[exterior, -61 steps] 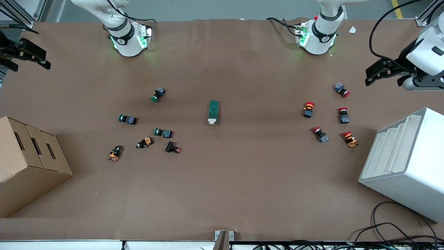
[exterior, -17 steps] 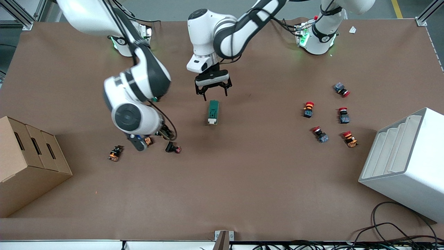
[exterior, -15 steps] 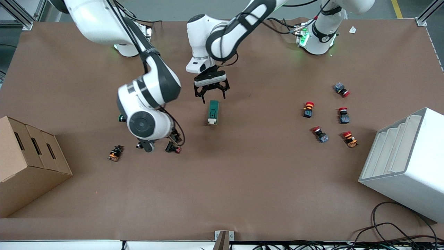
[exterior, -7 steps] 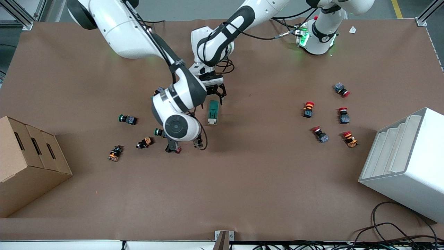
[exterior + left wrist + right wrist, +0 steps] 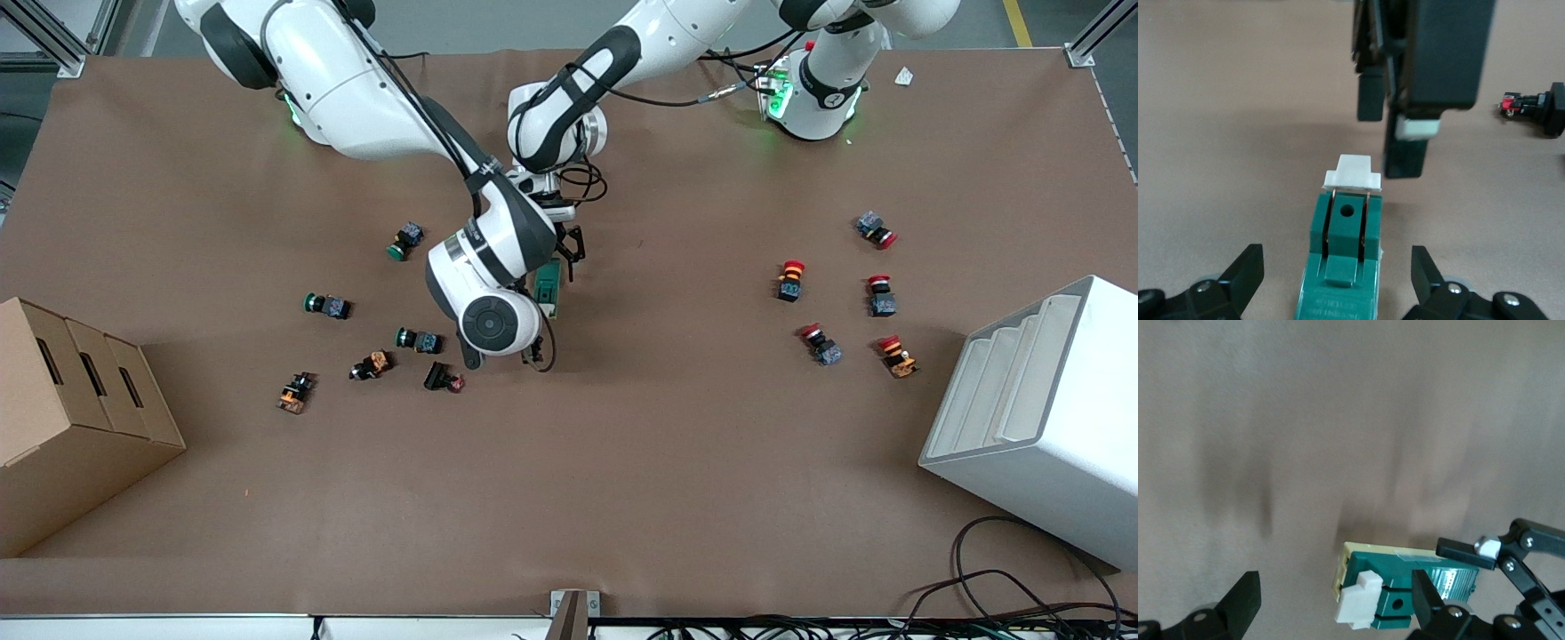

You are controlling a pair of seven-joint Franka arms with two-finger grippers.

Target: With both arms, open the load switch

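Observation:
The dark-green load switch [image 5: 551, 286] lies mid-table, its white toggle [image 5: 1353, 175] at the end nearer the front camera. My left gripper [image 5: 558, 256] is low over the switch's other end. It is open, and the green body [image 5: 1343, 267] lies between its fingers [image 5: 1241, 273] without touching them. My right gripper [image 5: 504, 354] hangs open beside the toggle end. In the right wrist view the switch [image 5: 1418, 590] sits next to one finger [image 5: 1426, 597], and the toggle [image 5: 1359, 607] is inside the gap. The right arm's wrist hides part of the switch in the front view.
Green and orange push buttons [image 5: 418, 340] lie scattered toward the right arm's end, one black and red button [image 5: 442, 380] close to the right gripper. Red-capped buttons [image 5: 790, 279] lie toward the left arm's end. A cardboard box [image 5: 71, 400] and a white rack [image 5: 1040, 418] stand at the table's ends.
The right arm has swung across from the button cluster to the switch's toggle end. The left gripper has come down around the switch's other end. The switch has not moved.

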